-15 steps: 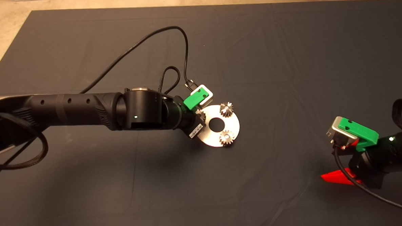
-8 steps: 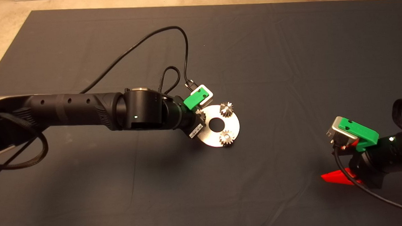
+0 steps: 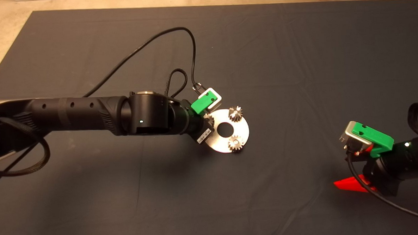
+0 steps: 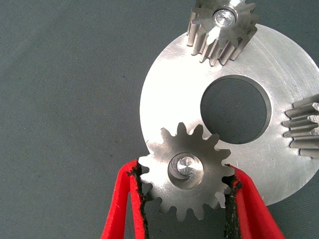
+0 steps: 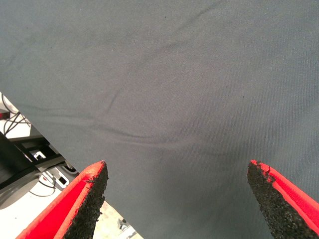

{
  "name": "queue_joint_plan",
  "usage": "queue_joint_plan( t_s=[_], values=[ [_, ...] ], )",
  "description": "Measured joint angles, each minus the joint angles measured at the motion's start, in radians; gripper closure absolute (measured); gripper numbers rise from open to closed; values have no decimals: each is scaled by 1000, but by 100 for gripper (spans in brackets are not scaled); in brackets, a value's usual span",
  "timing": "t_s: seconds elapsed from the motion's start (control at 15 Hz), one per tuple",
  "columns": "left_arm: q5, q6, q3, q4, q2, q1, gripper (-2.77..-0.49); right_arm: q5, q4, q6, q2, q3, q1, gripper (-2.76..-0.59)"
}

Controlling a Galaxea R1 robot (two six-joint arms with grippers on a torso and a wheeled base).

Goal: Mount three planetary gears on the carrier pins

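Seating the third of the planetary gears (image 4: 187, 172) is the step in hand: the left hand (image 4: 185, 191) pinches it by its teeth over the last of the carrier pins (image 4: 185, 165), whose tip shows off-centre in the bore, with the other two gears (image 4: 223, 27) already on the disc (image 4: 169, 94) just beyond the fingers. Next, I judge, comes centring, pressing down, then letting go. A small white label (image 3: 203, 135) on the wrist is unreadable; the right hand (image 5: 177, 199) waits wide open and empty, well apart over the counter (image 5: 159, 74).

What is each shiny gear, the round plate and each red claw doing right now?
Toothed silver gear in the left gripper: over its pin, pinched.
Two other metal gears: seated on pins.
Flat silver disc: lying flat on the mat.
Left gripper: shut on that gear.
Right gripper: open, idle over mat.
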Motion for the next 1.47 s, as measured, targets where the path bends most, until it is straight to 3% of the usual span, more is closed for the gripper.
queue_joint_plan(
  t_s=[1.47],
  values=[
    [8,-4,8,-2,0,1,-60,0,0,-1,0,0,0,-207]
  ],
)
